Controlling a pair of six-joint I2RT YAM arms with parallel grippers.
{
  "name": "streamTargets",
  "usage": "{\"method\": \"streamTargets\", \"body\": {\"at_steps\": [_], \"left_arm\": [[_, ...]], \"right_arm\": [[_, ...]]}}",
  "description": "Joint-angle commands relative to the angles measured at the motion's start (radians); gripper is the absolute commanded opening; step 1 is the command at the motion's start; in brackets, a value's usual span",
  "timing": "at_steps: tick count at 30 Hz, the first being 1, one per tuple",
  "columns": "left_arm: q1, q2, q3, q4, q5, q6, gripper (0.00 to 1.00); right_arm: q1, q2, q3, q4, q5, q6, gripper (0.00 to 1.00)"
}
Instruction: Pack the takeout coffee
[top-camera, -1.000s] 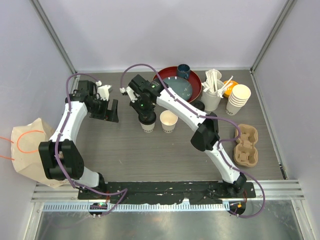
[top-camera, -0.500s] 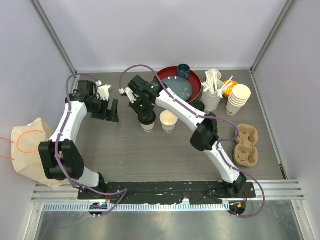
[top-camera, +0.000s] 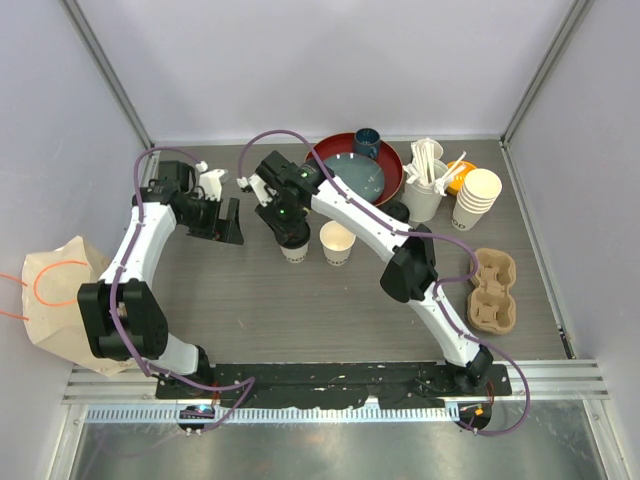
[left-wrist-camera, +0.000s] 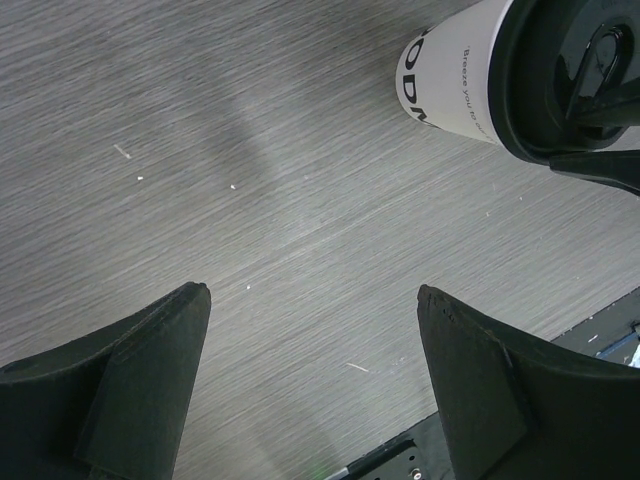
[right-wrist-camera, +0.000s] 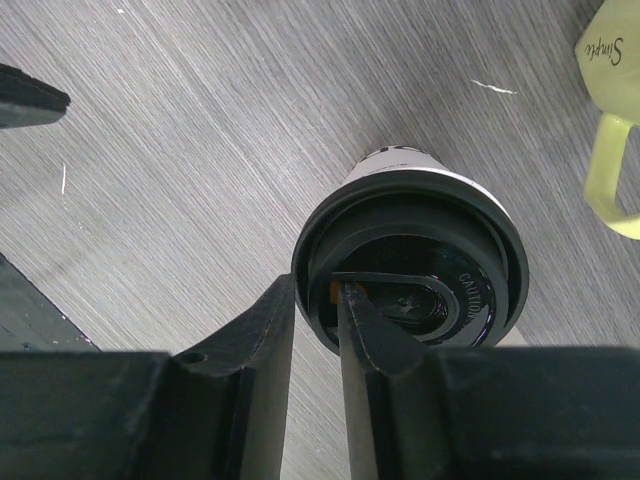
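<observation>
A cream-white takeout coffee cup (top-camera: 295, 250) with a black lid (right-wrist-camera: 415, 260) stands upright mid-table. My right gripper (top-camera: 288, 228) is over it and opening at the lid's rim, with one finger outside the rim and one inside (right-wrist-camera: 315, 290). My left gripper (top-camera: 224, 221) is open and empty, a little left of the cup and over bare table (left-wrist-camera: 312, 292). The cup also shows at the top right of the left wrist view (left-wrist-camera: 450, 80). A dark round thing (top-camera: 397, 212) is partly hidden by the right arm. I cannot tell whether it is the second cup.
An open white paper cup stands just right of the lidded cup (right-wrist-camera: 612, 190). A brown cup carrier (top-camera: 492, 290) lies at the right and a paper bag (top-camera: 60, 290) at the left. A red plate (top-camera: 392, 178), dark blue cup (top-camera: 366, 142), stirrer jug (top-camera: 424, 195) and stacked cups (top-camera: 476, 198) stand behind.
My left gripper has crept slightly right toward the cup. My right gripper has edged slightly down while staying on the lid.
</observation>
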Motion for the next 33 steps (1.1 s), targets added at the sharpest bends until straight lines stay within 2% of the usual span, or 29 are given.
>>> {"method": "streamTargets", "body": {"at_steps": [1, 9, 18, 22, 24, 26, 30, 31, 33], "left_arm": [[-0.005, -0.015, 0.019, 0.000, 0.030, -0.014, 0.89], [-0.008, -0.022, 0.034, -0.014, 0.036, -0.008, 0.89], [-0.019, -0.030, 0.042, -0.022, 0.047, -0.012, 0.88], [-0.019, -0.033, 0.045, -0.025, 0.049, -0.015, 0.87], [-0.054, -0.036, 0.048, -0.022, 0.053, -0.020, 0.85], [-0.060, -0.036, 0.051, -0.017, 0.067, -0.032, 0.81], [-0.091, -0.048, 0.052, 0.038, 0.082, -0.093, 0.67], [-0.099, -0.048, 0.051, 0.079, 0.090, -0.110, 0.61], [-0.118, -0.044, 0.046, 0.116, 0.092, -0.161, 0.56]], "right_arm": [[0.004, -0.048, 0.006, 0.031, -0.018, 0.002, 0.31], [0.004, -0.089, 0.000, 0.055, -0.067, 0.017, 0.40], [0.004, -0.165, -0.036, 0.110, -0.119, 0.033, 0.56], [0.004, -0.205, -0.068, 0.147, -0.095, 0.047, 0.61], [0.004, -0.228, -0.092, 0.156, -0.062, 0.057, 0.60], [-0.007, -0.272, -0.137, 0.195, -0.003, 0.073, 0.52], [-0.060, -0.358, -0.368, 0.364, 0.007, 0.166, 0.34], [-0.069, -0.367, -0.397, 0.386, 0.005, 0.178, 0.34], [-0.089, -0.381, -0.453, 0.425, 0.007, 0.197, 0.35]]}}
